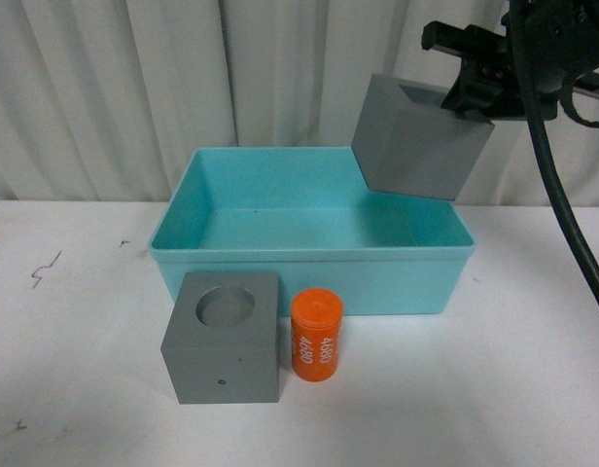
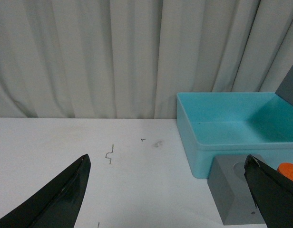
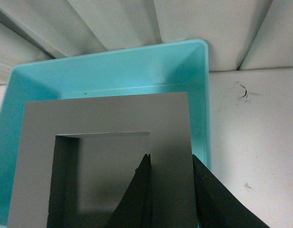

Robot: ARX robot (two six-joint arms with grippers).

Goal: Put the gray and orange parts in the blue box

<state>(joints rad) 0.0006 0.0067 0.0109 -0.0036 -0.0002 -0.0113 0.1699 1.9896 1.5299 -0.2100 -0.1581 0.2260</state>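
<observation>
Tilted square-recess gray cube [image 1: 421, 146] gripped by its wall in right hand [image 1: 472, 95] above blue box [image 1: 309, 277]; left hand [image 2: 166, 161] spread wide, empty.

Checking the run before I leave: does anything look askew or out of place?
The square-recess cube in the right gripper hangs tilted over the right rear corner of the box, pinched by one wall. The other cube and the cylinder stand upright on the table. Nothing looks damaged.
</observation>
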